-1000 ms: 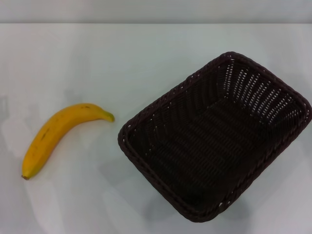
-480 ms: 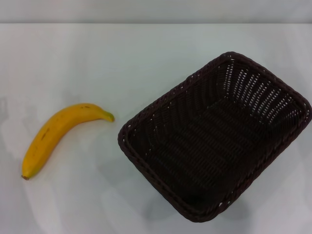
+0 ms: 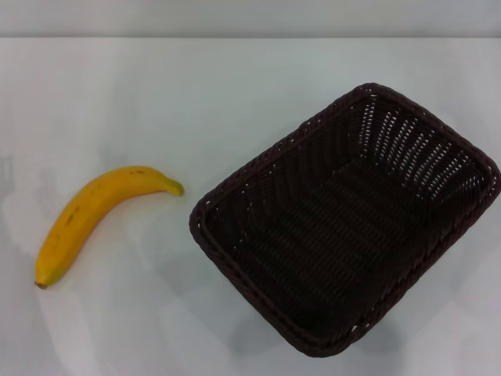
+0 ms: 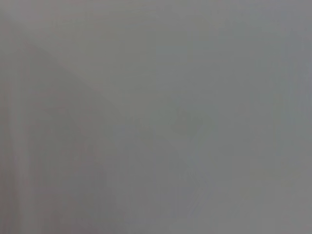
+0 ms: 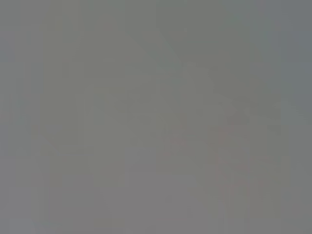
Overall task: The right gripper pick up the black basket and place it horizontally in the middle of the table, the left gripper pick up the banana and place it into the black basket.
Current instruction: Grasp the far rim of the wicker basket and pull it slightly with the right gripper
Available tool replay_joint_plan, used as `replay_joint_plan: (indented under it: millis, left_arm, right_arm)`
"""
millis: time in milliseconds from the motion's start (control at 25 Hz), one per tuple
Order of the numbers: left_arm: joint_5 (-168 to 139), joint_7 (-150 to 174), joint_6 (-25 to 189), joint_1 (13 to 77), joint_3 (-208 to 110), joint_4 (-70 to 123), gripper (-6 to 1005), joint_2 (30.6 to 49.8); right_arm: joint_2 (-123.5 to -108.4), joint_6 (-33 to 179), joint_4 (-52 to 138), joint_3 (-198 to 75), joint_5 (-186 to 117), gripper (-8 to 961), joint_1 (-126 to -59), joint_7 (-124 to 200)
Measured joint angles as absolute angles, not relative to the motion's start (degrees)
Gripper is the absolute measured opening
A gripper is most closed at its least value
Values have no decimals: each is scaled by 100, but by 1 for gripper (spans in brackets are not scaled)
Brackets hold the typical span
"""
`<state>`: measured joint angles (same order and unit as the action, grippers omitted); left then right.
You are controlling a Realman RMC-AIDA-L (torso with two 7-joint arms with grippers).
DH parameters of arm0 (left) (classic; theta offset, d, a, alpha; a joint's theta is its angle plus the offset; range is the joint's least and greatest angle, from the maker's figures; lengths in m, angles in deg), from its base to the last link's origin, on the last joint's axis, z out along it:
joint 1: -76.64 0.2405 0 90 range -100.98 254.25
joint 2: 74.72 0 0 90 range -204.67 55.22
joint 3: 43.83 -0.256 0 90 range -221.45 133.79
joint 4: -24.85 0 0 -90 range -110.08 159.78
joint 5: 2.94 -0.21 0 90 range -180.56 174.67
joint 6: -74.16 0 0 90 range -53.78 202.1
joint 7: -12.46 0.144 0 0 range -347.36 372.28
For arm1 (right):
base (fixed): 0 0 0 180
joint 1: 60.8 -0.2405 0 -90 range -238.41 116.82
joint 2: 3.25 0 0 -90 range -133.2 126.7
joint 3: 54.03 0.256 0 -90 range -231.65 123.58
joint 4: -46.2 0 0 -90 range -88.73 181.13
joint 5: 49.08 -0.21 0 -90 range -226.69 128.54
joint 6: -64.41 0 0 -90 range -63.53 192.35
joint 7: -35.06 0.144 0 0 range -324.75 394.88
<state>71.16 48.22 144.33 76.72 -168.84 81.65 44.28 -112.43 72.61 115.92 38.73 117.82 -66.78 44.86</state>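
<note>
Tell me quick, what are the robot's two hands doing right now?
Left gripper: not in any view, so it cannot be told.
Right gripper: not in any view either, so it cannot be told.

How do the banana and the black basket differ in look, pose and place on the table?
The banana is yellow, slim and curved; the black basket is dark woven wicker, rectangular and much larger. The banana lies on the robot's left side, the basket on the right. The banana is solid; the basket is open and empty. Both rest askew on the white table, apart, with no gripper in view.
</note>
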Motion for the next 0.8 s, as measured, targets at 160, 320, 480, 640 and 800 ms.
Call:
replay_joint_plan:
  millis: [160,320,480,640,800]
  left_arm:
    - [7115,4822,14429,7667,-16882,8167,887,4428]
    - [7115,4811,14420,7682,-16879,8141,887,4428]
    - [7114,4590,14363,7666,-16879,8043,887,4428]
    - [7089,4392,14357,7636,-16864,7952,887,4428]
    - [7068,4387,14302,7588,-16872,7944,887,4428]
  right_arm:
    - [-10985,5504,12327,3876,11735,827,-6837,4318]
    - [-10934,3858,12935,4258,11165,826,-7095,3418]
    - [-11290,2142,13136,5646,9474,825,-7428,1423]
    - [-11684,751,13179,6957,8849,823,-7819,259]
    - [-11610,-229,13170,7223,8902,817,-8128,114]
